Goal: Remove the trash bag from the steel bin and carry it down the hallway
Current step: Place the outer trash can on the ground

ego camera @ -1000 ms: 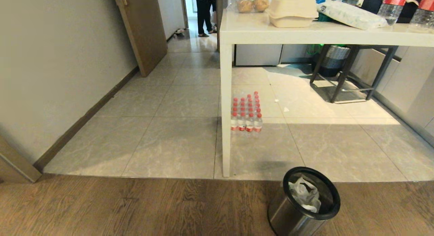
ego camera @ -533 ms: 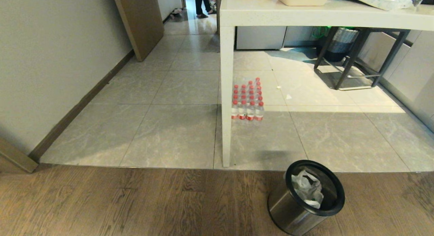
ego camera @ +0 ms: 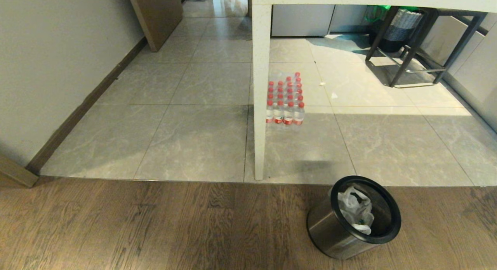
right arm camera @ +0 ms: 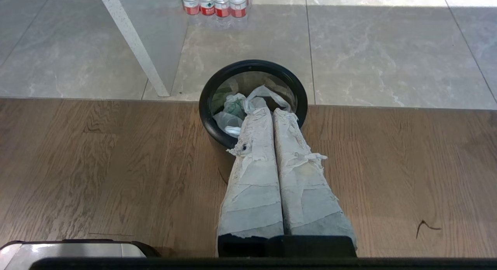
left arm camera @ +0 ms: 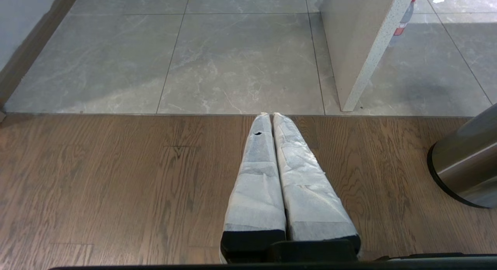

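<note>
Nothing of the task is done yet. The bag (ego camera: 355,212) sits crumpled inside the bin (ego camera: 351,219), its white folds below the black rim, with a trace of green print showing. The bin stands on the wood floor (ego camera: 155,223) at about 5 o'clock in the head view, just short of the seam where the wood meets the grey tiles, and close to the white table leg (ego camera: 261,99) at its 10 o'clock.

Neither arm shows in the head view. The right gripper (right arm camera: 271,111) points at the bin from above the wood floor, its tips lined up with the bin's opening, past the near rim, its two taped fingers pressed together and holding nothing. The left gripper (left arm camera: 271,115) hangs over bare wood with the bin's steel wall at its 3 o'clock; its fingers are also closed tight and empty.

All the work is left, by my reading: the right gripper must part its fingers, go down into the bin, catch a loop or fold of the bag, and lift it clear. Then comes the carry into the hallway (ego camera: 217,14), which opens at 12 o'clock, between the brown door (ego camera: 155,14) and the table, past the pack of bottles (ego camera: 284,101).
</note>
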Motion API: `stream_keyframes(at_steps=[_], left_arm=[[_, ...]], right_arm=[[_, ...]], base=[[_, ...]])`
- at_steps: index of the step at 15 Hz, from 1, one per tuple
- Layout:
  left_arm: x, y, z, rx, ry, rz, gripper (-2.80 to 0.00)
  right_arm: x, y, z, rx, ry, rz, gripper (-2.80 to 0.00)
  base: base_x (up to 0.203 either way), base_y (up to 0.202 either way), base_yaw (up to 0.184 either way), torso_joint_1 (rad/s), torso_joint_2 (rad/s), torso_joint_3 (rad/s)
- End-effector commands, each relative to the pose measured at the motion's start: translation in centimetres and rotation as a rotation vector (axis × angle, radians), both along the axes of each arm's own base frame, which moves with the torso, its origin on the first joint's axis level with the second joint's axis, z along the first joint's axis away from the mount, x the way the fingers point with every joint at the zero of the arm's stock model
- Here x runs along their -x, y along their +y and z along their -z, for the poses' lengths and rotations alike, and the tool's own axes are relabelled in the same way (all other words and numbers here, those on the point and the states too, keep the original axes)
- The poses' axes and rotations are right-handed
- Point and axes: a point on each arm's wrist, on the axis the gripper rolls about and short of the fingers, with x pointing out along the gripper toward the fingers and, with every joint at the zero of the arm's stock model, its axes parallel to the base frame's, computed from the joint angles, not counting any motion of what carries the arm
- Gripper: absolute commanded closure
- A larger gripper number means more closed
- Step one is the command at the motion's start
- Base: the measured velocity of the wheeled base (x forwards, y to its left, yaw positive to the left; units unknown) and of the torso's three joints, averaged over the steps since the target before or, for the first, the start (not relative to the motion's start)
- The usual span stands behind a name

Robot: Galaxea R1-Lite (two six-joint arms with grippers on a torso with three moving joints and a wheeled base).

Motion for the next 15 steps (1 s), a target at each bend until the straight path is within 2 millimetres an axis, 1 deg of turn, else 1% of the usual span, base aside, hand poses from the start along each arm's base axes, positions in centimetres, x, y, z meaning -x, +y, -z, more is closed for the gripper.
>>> stream_keyframes(at_steps=[1, 4, 5, 6, 7, 8, 9, 10, 11, 12, 13, 14, 15], left_arm=[[0.0, 0.0, 0.0, -0.001, 0.001, 0.0, 0.0], [0.0, 0.0, 0.0, -0.001, 0.0, 0.0, 0.0], [0.0, 0.0, 0.0, -0.001, 0.0, 0.0, 0.0], [0.0, 0.0, 0.0, -0.001, 0.001, 0.0, 0.0], [0.0, 0.0, 0.0, -0.001, 0.0, 0.0, 0.0], [0.0, 0.0, 0.0, -0.001, 0.0, 0.0, 0.0], [0.0, 0.0, 0.0, -0.001, 0.002, 0.0, 0.0], [0.0, 0.0, 0.0, 0.0, 0.0, 0.0, 0.0], [0.0, 0.0, 0.0, -0.001, 0.0, 0.0, 0.0], [0.0, 0.0, 0.0, -0.001, 0.0, 0.0, 0.0], [0.0, 0.0, 0.0, -0.001, 0.0, 0.0, 0.0], [0.0, 0.0, 0.0, -0.001, 0.001, 0.0, 0.0], [0.0, 0.0, 0.0, -0.001, 0.0, 0.0, 0.0]], right_arm=[[0.0, 0.0, 0.0, 0.0, -0.002, 0.0, 0.0], [0.0, 0.0, -0.1, -0.015, -0.006, 0.01, 0.0], [0.3, 0.0, -1.0, -0.012, -0.028, 0.013, 0.0], [0.7, 0.0, -2.7, -0.013, -0.046, 0.014, 0.0], [1.2, 0.0, -5.2, -0.014, -0.051, 0.015, 0.0], [1.6, 0.0, -8.1, -0.016, -0.026, 0.015, 0.0], [0.9, 0.0, -10.4, -0.017, 0.063, 0.016, 0.0], [-0.3, 0.0, -12.3, -0.017, 0.156, 0.022, 0.0], [-2.4, 0.0, -14.0, -0.016, 0.281, 0.03, 0.0], [-4.8, -0.1, -15.0, -0.015, 0.395, 0.036, 0.0], [-7.3, -0.1, -15.4, -0.014, 0.506, 0.044, 0.0], [-10.6, -0.2, -15.3, -0.008, 0.629, 0.066, 0.0], [-13.8, -0.4, -14.7, -0.004, 0.734, 0.109, 0.0]], base=[[0.0, 0.0, 0.0, 0.007, 0.0, -0.036], [0.0, 0.0, 0.0, 0.0, 0.0, 0.0], [0.0, 0.0, 0.0, 0.0, 0.0, 0.0], [0.0, 0.0, 0.0, 0.0, 0.0, 0.0], [0.0, 0.0, 0.0, 0.0, 0.0, 0.0], [0.0, 0.0, 0.0, 0.0, 0.0, 0.0], [0.0, 0.0, 0.0, 0.0, 0.0, 0.0], [0.0, 0.0, 0.0, 0.0, 0.0, 0.0], [0.0, 0.0, 0.0, 0.0, 0.0, 0.0], [0.0, 0.0, 0.0, 0.0, 0.0, 0.0], [0.0, 0.0, 0.0, 0.0, 0.0, 0.0], [0.0, 0.0, 0.0, 0.0, 0.0, 0.0], [0.0, 0.0, 0.0, 0.0, 0.0, 0.0]])
